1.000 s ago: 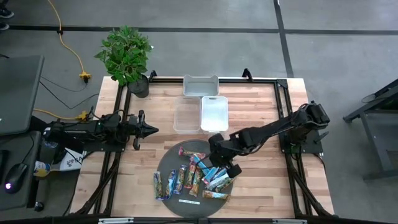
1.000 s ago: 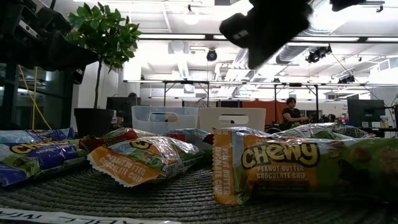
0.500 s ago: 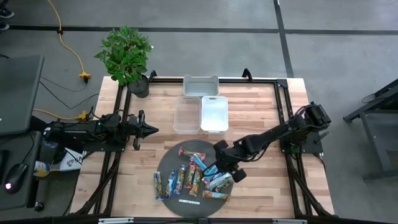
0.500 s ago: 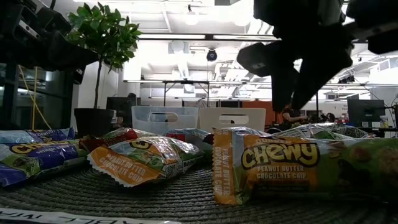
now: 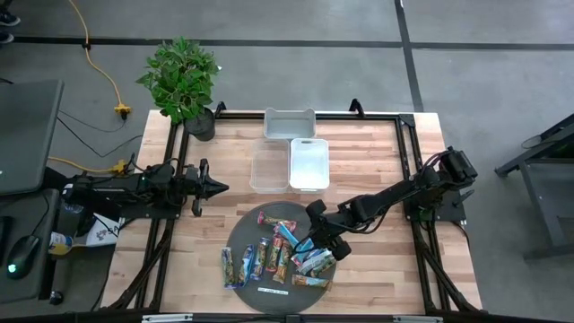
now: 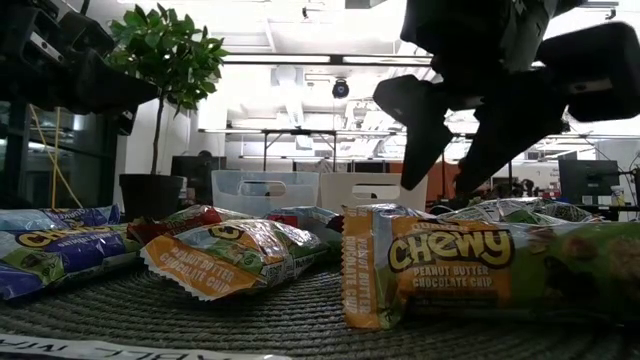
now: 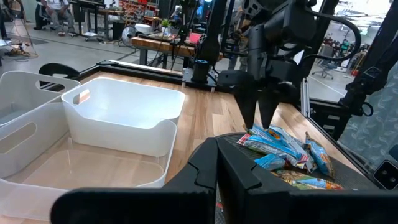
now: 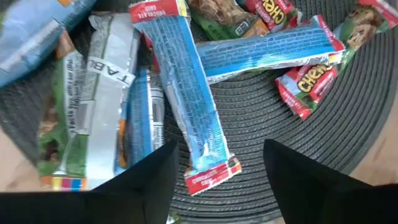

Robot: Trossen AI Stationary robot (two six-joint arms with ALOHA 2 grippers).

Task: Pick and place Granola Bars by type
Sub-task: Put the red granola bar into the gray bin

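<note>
I see a light wooden surface [image 5: 368,161] in a black frame, three pale bins [image 5: 289,152] clustered at its far middle, a potted plant [image 5: 182,81] at the far left corner, a round dark woven mat [image 5: 247,235] near the front edge

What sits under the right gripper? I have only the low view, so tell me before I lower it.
Observer: In the right wrist view, a blue-wrapped granola bar lies on the round dark mat, between the fingers of the open right gripper.
Operator: Check the bins. I see only their fronts.
Observer: From above, the white bin and the clear bin beside it show no bars inside.
Operator: Report the left arm.
Observer: The left gripper is shut, over the table's left side, away from the mat.
</note>
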